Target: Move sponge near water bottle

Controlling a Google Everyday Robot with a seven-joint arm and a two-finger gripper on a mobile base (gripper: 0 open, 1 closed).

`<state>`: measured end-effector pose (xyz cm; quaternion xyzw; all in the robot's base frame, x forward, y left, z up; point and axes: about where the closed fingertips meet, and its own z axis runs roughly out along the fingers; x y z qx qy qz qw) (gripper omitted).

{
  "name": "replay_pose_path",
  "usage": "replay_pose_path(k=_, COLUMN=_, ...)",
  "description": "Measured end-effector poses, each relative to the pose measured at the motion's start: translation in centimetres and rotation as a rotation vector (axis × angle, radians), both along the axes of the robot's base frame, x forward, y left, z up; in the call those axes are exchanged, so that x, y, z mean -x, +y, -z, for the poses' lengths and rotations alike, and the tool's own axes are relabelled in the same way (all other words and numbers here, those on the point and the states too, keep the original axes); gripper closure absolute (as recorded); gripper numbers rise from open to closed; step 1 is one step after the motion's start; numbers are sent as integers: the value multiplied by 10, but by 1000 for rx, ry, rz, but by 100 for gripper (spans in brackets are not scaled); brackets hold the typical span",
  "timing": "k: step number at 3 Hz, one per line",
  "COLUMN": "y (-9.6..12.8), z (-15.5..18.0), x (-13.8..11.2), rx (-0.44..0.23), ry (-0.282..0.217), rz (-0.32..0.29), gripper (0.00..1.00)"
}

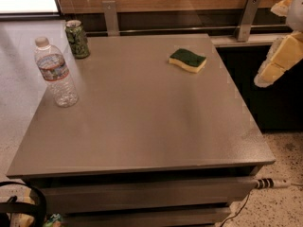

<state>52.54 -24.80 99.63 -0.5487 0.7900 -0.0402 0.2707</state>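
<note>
The sponge [188,60], yellow foam with a dark green top, lies flat on the grey table [142,122] at its far right. The water bottle [56,72], clear with a white cap and a red, white and blue label, stands upright near the table's left edge. My gripper [283,32] hangs off the table's right side at the frame's right edge, well right of the sponge and above table height. Its pale yellow fingers [277,60] stand apart, with nothing between them.
A green drink can [77,39] stands at the table's far left corner, behind the bottle. Two metal brackets [110,17] rise along the back wall. A dark cabinet lies right of the table, and a striped cable [270,183] lies on the floor.
</note>
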Motion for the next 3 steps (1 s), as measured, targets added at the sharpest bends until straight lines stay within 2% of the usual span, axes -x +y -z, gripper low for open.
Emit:
replay_pose_path(k=1, y=-11, z=13, x=-39, rx=-112, ry=-35, rz=33, gripper=0)
replay_pose_path(k=2, y=-18, z=40, x=-73, rx=-234, ry=-48, rz=56, gripper=0)
replay_pose_path(k=3, y=-12, z=78, x=-107, rx=-400, ry=-53, rz=46, gripper=0)
